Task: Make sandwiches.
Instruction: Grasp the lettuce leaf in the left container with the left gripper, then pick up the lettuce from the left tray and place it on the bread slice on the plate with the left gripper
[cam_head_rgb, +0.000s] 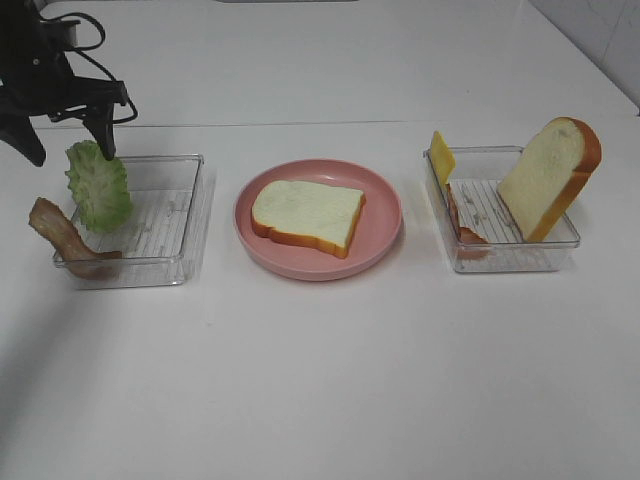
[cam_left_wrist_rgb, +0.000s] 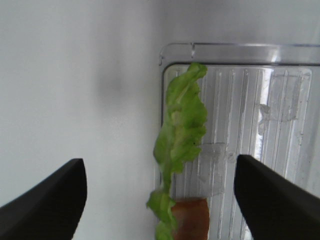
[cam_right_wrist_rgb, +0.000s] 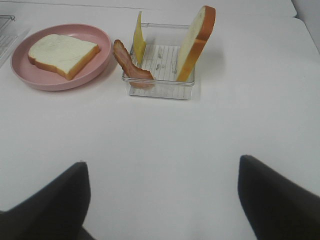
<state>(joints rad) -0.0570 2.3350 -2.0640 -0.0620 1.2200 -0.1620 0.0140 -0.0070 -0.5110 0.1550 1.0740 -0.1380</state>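
The left jaws hung spread above the lettuce leaf (cam_head_rgb: 98, 187), which stood upright at the left tray's (cam_head_rgb: 190, 215) edge beside a bacon strip (cam_head_rgb: 60, 232). 1 flat bread slice (cam_head_rgb: 305, 213) lay on the pink plate (cam_head_rgb: 385, 215). The right tray (cam_head_rgb: 500, 262) held cheese (cam_head_rgb: 441, 156), a second bacon strip (cam_head_rgb: 462, 225) and 1 leaning bread slice (cam_head_rgb: 548, 180). The right jaws stood spread over bare worktop (cam_right_wrist_rgb: 160, 150), pinching nothing.

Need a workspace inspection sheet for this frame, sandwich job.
surface: white table, no spills seen.
job's things: bread slice flat on pink plate; lettuce upright at left tray edge, bacon strip over its corner; cheese, second bacon strip, second bread slice leaning in right tray.
clutter: nothing seen.
grippers: left tool open above lettuce; right tool open over table.
cables: black cable looped at left arm.
surroundings: pale tiled surface past far right corner.
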